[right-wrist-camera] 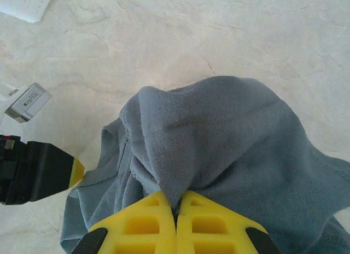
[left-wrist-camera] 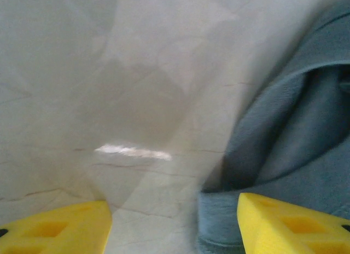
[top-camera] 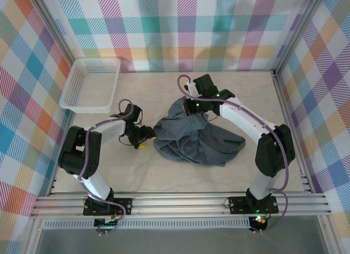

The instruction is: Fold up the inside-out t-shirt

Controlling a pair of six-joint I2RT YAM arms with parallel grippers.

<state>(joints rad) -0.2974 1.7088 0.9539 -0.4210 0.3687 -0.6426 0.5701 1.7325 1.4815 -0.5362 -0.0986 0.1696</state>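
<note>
Right claw [right-wrist-camera: 176, 202] pinches the inside-out t-shirt [right-wrist-camera: 219, 133], likely to lift it.
My left claw [left-wrist-camera: 175, 221] sits open at its left edge.

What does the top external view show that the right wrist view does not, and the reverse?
Top external view: the whole white plastic mesh basket at the far left and the plaid walls. Right wrist view: close up, the right gripper, yellow fingers shut on a fold of fabric. Both: the crumpled dark slate-grey fabric t-shirt on the pale table, with the left gripper at its edge.
</note>
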